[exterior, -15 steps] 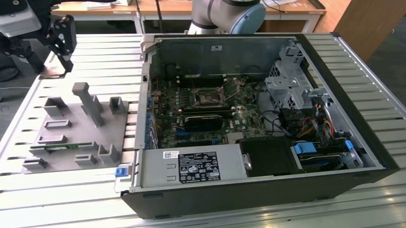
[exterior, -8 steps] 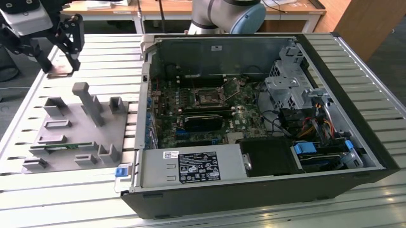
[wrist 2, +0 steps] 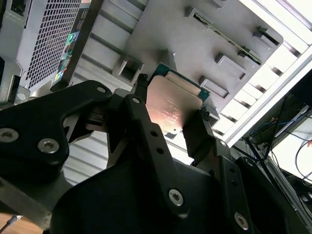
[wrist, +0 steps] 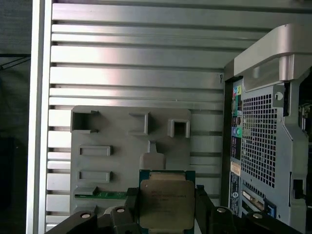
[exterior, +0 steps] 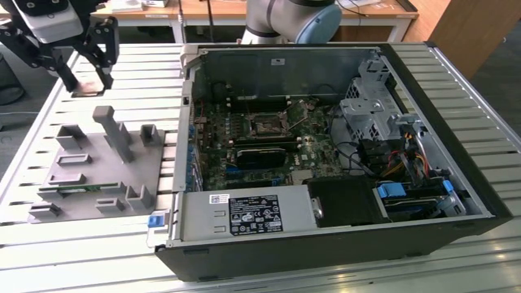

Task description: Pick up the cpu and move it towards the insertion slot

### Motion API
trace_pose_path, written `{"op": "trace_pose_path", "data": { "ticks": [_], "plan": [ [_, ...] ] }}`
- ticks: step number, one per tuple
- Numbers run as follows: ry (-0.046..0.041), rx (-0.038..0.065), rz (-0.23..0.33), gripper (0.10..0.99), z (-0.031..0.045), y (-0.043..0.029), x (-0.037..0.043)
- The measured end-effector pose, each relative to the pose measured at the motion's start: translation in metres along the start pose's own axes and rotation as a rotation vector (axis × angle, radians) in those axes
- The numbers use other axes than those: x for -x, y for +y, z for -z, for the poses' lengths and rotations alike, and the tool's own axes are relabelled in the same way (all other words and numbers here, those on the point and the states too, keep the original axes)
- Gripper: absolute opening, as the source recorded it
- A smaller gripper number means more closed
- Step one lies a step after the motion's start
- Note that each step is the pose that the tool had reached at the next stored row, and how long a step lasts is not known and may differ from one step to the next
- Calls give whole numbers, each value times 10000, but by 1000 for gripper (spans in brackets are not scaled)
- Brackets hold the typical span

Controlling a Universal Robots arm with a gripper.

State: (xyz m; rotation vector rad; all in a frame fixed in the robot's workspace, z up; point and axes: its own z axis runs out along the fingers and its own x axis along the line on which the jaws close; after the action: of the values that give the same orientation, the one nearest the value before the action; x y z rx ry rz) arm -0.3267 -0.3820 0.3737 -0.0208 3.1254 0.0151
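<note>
Second wrist view looks up along the fingers at the cpu (wrist 2: 170, 109), a flat square chip with a dull metal top and a greenish rim. The gripper (wrist 2: 173, 97) has closed on it. One black finger presses each of two opposite edges, and the chip fills the wide gap between them. In this view the chip sits tilted against the background.

In the first wrist view the same chip faces the camera squarely. Its metal top is turned toward the lens, and the finger ends (wrist: 131, 197) show at its sides. Behind it lies a grey plastic holder (wrist: 126, 146) with several recesses. A thin green memory stick (wrist: 105, 195) lies in one of them, near the chip's edge.

The exterior view places all this in the scene. The gripper hangs at the far corner on the exterior view's left, over the slatted metal table (exterior: 130, 67) and just beyond the grey holder. The chip is a small pale patch between the finger ends, clear of the holder. The insertion slot (exterior: 266, 125) is a dark square with a shiny frame on the board inside the open computer case (exterior: 326, 244). It lies well apart from the chip, toward the exterior view's right.
</note>
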Motion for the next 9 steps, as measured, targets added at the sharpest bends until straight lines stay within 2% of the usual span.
{"op": "trace_pose_path", "data": {
  "ticks": [9],
  "plan": [
    [0, 0, -3, 541, -6, 20, 189]
  ]
}}
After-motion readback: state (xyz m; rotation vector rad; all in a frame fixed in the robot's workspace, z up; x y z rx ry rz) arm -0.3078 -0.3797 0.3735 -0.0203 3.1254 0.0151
